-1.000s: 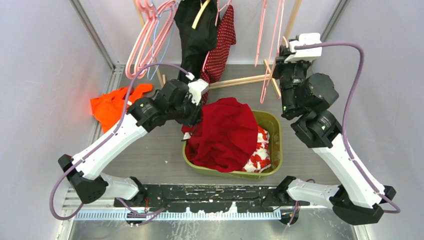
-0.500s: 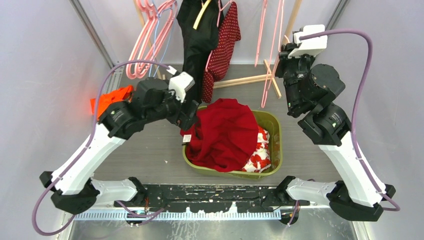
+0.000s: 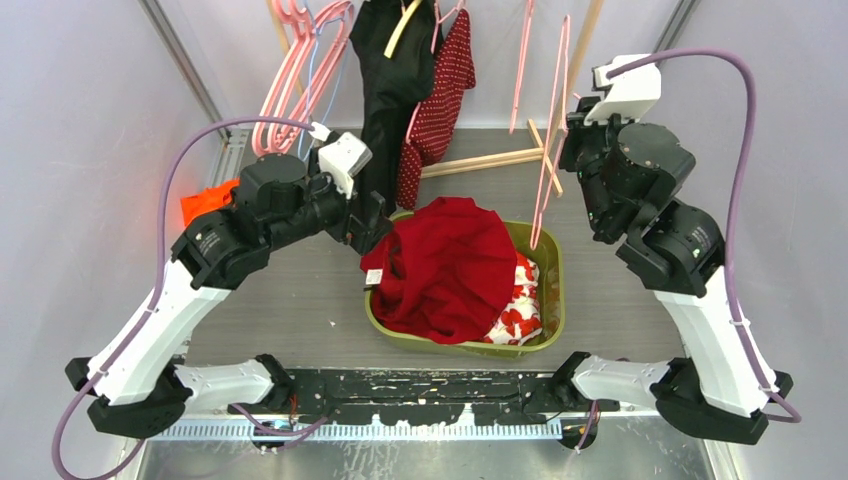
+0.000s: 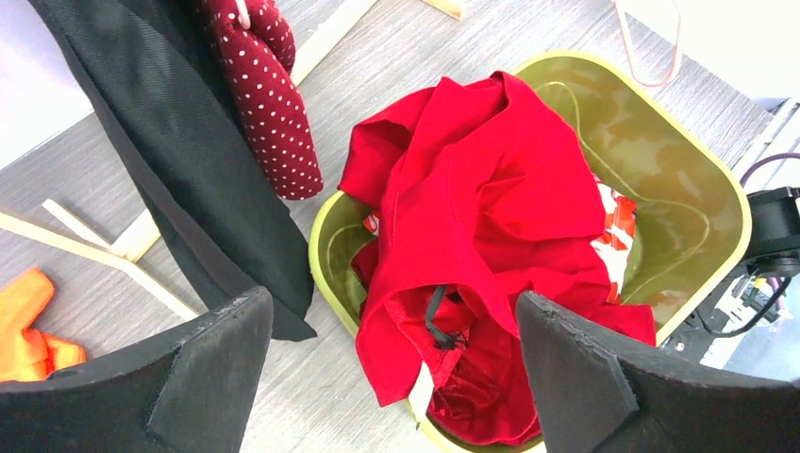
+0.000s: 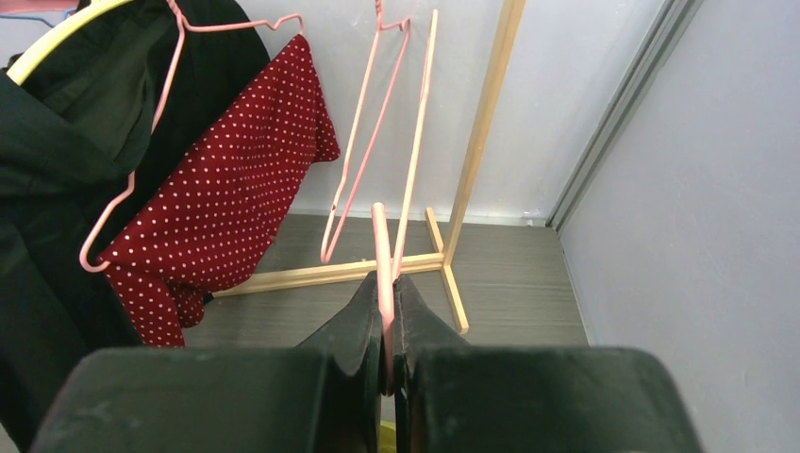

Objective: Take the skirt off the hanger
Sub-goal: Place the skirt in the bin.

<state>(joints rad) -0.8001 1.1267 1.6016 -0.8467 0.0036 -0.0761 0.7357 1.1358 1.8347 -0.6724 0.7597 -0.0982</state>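
The red skirt (image 3: 450,265) lies crumpled in the green basket (image 3: 556,262), spilling over its left rim. In the left wrist view the skirt (image 4: 472,217) sits below and between my wide-spread fingers. My left gripper (image 3: 374,224) hovers open at the basket's left edge, holding nothing; the left wrist view shows the left gripper (image 4: 389,302) above the skirt's hem and white tag. My right gripper (image 3: 578,122) is raised at the back right, shut on a bare pink wire hanger (image 3: 548,160). The hanger (image 5: 380,241) passes between the pinched jaws of the right gripper (image 5: 384,283).
A red-and-white floral cloth (image 3: 520,305) lies under the skirt. A black garment (image 3: 390,70) and a dark red polka-dot garment (image 3: 440,90) hang at the back. Empty pink hangers (image 3: 300,70) hang left of them. An orange cloth (image 3: 205,200) lies on the floor. A wooden rack base (image 3: 480,160) crosses behind the basket.
My left gripper opened, let go of the skirt and rose. The skirt settled in the basket. My right gripper kept hold of the bare hanger and barely moved.
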